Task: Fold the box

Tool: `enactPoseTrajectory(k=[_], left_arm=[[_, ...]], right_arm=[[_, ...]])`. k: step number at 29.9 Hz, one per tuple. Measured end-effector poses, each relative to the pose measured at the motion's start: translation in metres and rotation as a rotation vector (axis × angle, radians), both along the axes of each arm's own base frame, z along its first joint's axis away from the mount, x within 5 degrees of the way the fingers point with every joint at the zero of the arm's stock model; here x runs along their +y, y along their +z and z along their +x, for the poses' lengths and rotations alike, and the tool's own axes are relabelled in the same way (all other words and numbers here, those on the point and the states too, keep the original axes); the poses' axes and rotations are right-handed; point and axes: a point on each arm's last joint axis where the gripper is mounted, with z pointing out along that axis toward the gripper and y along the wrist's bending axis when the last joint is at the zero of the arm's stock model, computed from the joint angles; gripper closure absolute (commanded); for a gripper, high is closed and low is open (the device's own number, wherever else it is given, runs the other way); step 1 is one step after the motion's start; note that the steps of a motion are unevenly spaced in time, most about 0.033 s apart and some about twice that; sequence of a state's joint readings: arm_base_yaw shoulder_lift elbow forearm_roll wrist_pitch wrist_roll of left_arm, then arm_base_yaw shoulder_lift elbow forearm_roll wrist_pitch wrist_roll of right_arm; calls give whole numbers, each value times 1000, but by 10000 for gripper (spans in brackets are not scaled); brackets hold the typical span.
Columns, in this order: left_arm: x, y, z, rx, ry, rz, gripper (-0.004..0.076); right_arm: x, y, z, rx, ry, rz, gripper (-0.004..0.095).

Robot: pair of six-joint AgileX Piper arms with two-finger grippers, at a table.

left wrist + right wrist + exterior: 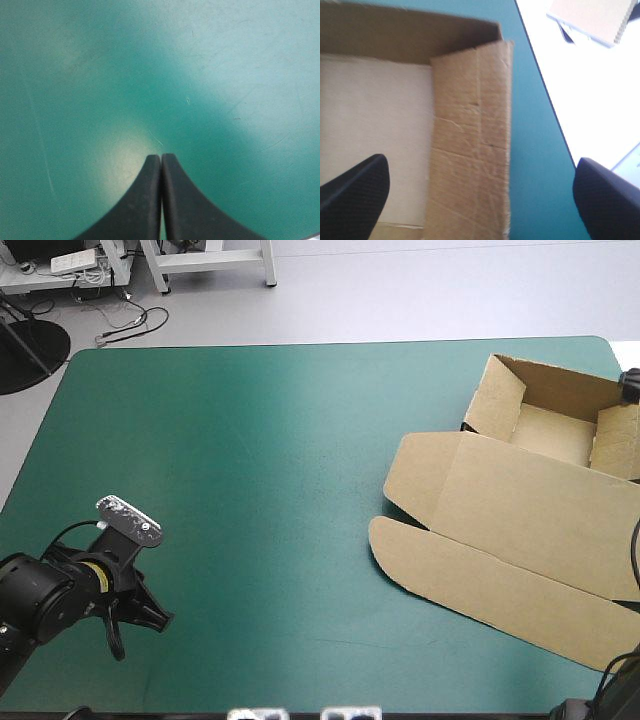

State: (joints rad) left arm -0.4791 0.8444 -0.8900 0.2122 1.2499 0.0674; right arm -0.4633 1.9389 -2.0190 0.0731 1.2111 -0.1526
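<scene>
The brown box (520, 510) lies at the table's right side as an open tray. Its walls are raised at the far end (545, 410) and its lid lies flat toward the front (500, 570). My right gripper (480, 165) is open and straddles the tray's right-hand wall (470, 130); one finger is over the tray's floor (375, 125), the other outside, above the teal-green cover. Only a black tip of the right gripper (630, 386) shows in the high view. My left gripper (161, 156) is shut with nothing in it, low over bare cover near the front left corner (140, 625).
The table's right edge (545, 95) runs close beside the box's wall. Beyond it lies a pale surface with a brown spiral-bound pad (592, 20). Teal-green cover (250, 470) stretches from the left arm to the box.
</scene>
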Motion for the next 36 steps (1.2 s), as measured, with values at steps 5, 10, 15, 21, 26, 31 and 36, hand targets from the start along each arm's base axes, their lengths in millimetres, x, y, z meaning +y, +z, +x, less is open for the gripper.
enactPoseTrajectory(k=[5, 10, 15, 21, 26, 31, 36], left_arm=[[0, 0, 0, 0, 0, 1, 734], [0, 0, 0, 0, 0, 1, 734], [-1, 0, 0, -7, -3, -10, 734], [-4, 2, -5, -22, -17, -85, 734], [0, 6, -19, -88, -29, -157, 734], [7, 6, -35, -137, -36, -198, 734], [10, 0, -48, -160, -36, -252, 734]], right_arm=[[36, 77, -31, -234, 128, 57, 665], [73, 130, -67, -425, 296, 100, 923], [110, 160, -106, -547, 427, 126, 923], [178, 165, -163, -574, 661, 123, 923], [221, 138, -220, -544, 871, 142, 923], [232, 99, -270, -546, 903, 158, 923], [231, 55, -305, -538, 871, 138, 923]])
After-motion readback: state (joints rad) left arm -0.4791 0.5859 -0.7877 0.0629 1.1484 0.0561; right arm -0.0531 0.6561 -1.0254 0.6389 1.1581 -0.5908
